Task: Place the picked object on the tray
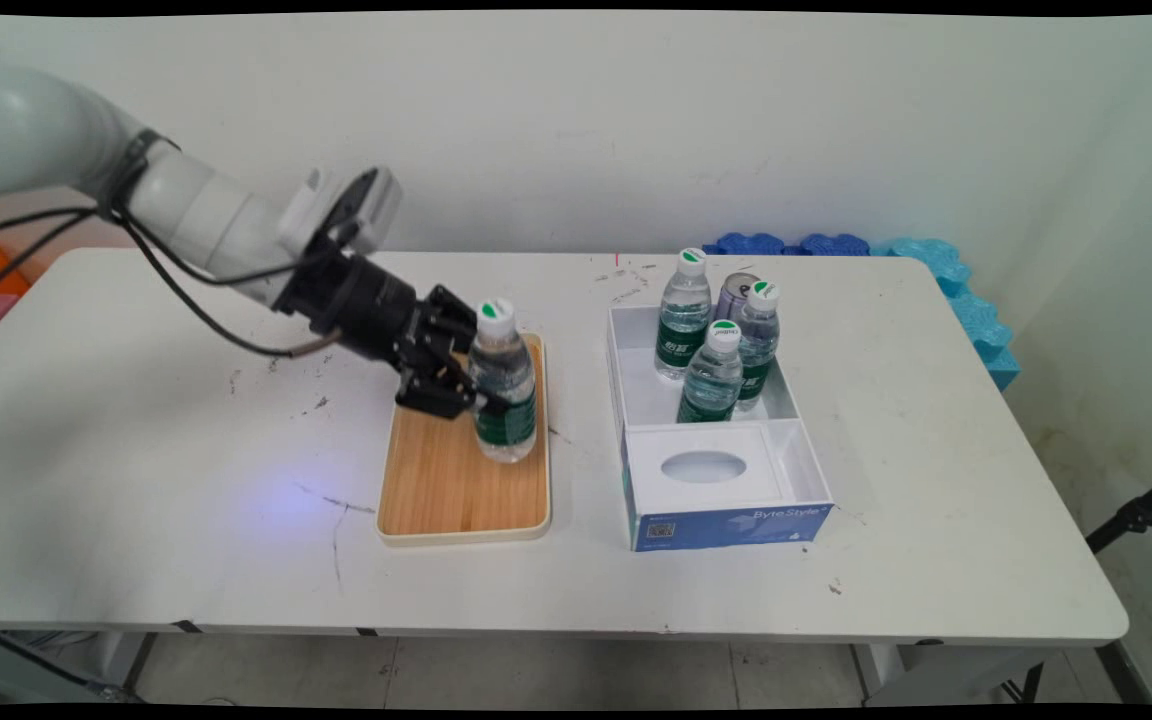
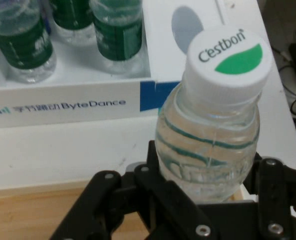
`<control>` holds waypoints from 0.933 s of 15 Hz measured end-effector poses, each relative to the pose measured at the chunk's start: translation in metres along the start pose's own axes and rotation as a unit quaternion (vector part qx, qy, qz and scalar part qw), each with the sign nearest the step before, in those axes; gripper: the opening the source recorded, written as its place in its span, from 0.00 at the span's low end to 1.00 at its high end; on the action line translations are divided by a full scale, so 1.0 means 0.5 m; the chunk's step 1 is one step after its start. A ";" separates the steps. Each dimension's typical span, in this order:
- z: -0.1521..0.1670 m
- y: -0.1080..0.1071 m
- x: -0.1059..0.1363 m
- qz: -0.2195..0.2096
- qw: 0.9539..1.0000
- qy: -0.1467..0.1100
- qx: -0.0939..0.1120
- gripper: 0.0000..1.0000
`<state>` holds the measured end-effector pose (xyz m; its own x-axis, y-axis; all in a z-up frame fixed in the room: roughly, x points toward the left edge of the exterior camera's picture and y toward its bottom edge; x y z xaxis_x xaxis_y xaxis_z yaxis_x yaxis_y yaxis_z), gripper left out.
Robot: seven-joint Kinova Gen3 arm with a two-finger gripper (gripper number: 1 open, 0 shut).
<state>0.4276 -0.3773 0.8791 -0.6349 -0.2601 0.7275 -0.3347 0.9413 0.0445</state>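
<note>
The black claw squeezes a small water bottle around its middle, over the wooden tray on the white worktop. The bottle looks full, so a bit heavy, with thin, squashy, slippery plastic sides; the middle seems a safe hold.

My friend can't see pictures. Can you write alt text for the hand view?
A black two-finger gripper is shut on a clear plastic water bottle with a white and green cap. Behind it stands a white and blue cardboard box holding more bottles.
</note>
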 end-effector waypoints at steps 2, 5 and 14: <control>0.017 0.003 -0.017 0.004 1.000 -0.004 0.000 0.00; 0.047 0.007 -0.047 0.011 1.000 -0.011 -0.001 0.00; 0.102 0.008 -0.090 0.010 1.000 -0.012 0.007 1.00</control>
<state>0.4195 -0.3730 0.8117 -0.6583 -0.2465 0.7113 -0.3318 0.9431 0.0198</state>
